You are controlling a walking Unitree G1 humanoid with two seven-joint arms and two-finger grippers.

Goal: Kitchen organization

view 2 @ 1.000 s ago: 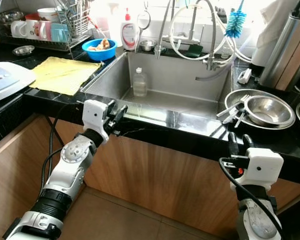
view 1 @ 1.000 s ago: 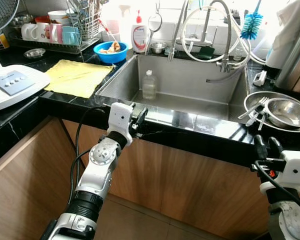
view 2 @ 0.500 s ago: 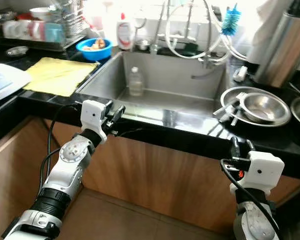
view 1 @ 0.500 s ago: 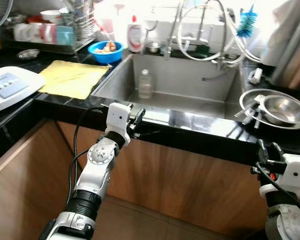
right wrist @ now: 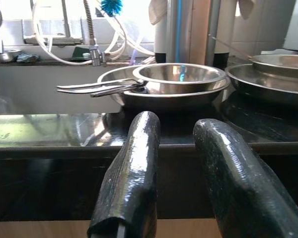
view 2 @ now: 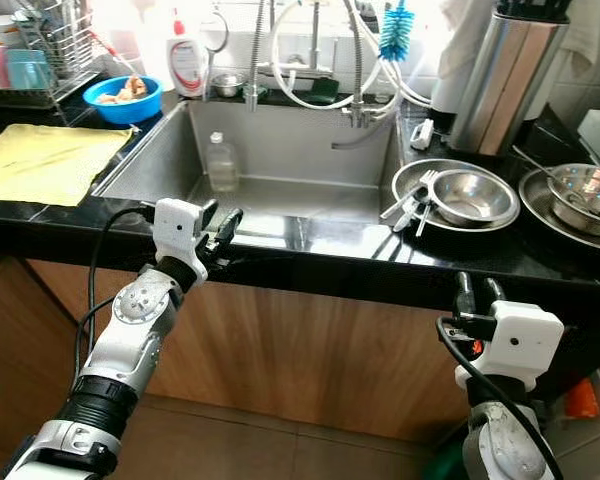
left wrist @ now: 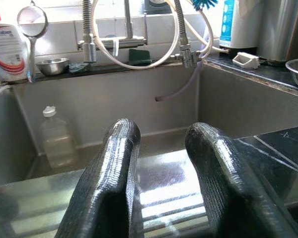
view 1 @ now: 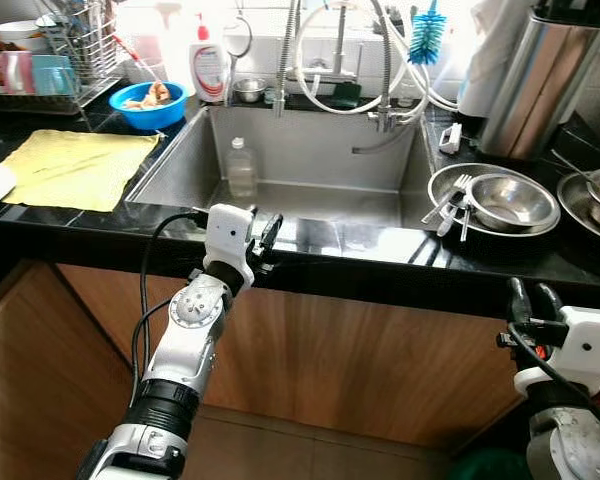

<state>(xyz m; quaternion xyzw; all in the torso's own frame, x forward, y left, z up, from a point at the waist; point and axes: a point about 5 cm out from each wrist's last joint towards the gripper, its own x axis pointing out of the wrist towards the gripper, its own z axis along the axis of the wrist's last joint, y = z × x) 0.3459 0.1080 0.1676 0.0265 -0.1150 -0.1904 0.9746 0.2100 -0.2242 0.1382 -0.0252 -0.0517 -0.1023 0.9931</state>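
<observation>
A steel sink is set in the black counter, and a clear plastic bottle stands upright at its left side. Right of the sink a steel bowl sits in a steel plate with cutlery across it. My left gripper hovers at the counter's front edge before the sink, open, with nothing between its fingers. My right gripper is at about the same height, in front of the counter edge below the plate, open and empty, fingers pointing at the bowl.
A yellow cloth lies on the counter left of the sink. Behind it are a blue bowl, a soap bottle and a dish rack. A tall steel canister and a blue brush stand at the back right.
The camera has swung to the right, bringing the canister and a second steel dish into view. Both arms keep about the same pose at the counter edge.
</observation>
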